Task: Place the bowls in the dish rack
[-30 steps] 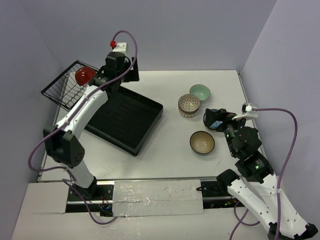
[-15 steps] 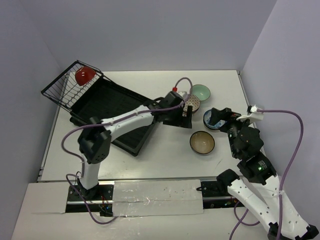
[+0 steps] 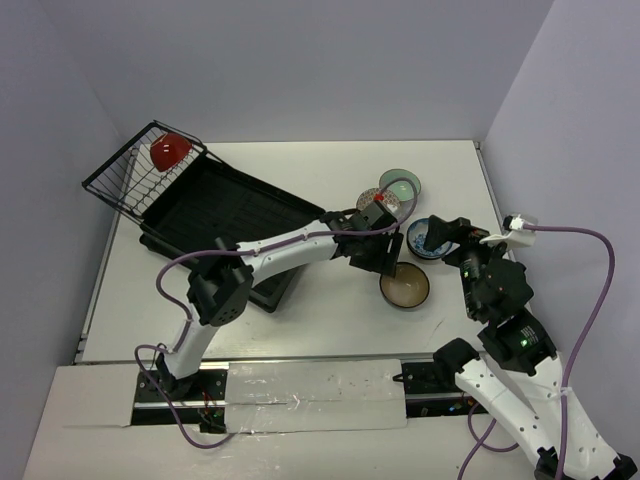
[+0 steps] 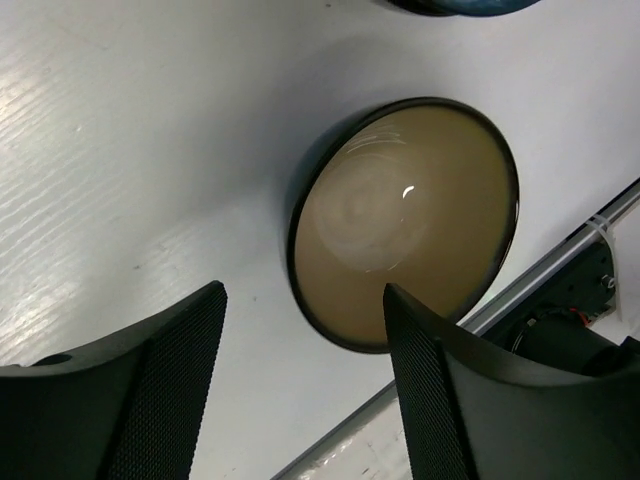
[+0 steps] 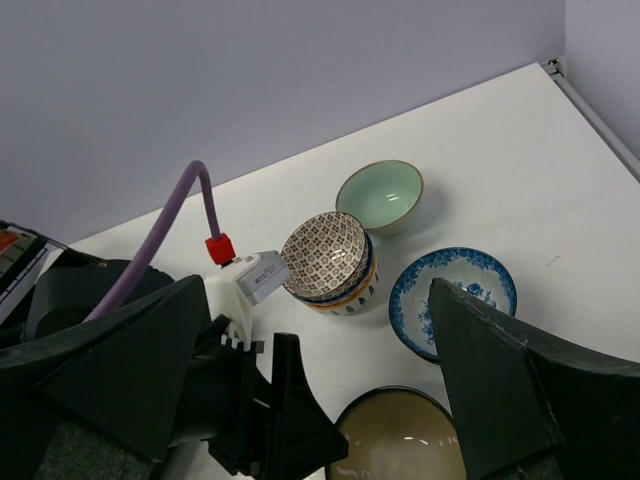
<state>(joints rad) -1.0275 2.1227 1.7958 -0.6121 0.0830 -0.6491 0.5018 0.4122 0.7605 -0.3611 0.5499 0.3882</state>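
One red bowl (image 3: 170, 150) sits in the wire basket at the far-left end of the dish rack (image 3: 230, 215), so I judge the job barely begun. The left gripper (image 4: 303, 330), jaws apart and empty, hovers above the brown bowl (image 3: 405, 285). Unloaded on the table (image 3: 330, 320) are the lattice bowl (image 5: 325, 255), the mint bowl (image 3: 400, 184) and the blue-and-white bowl (image 5: 452, 290), beside which the right gripper (image 3: 447, 232) hangs wide apart.
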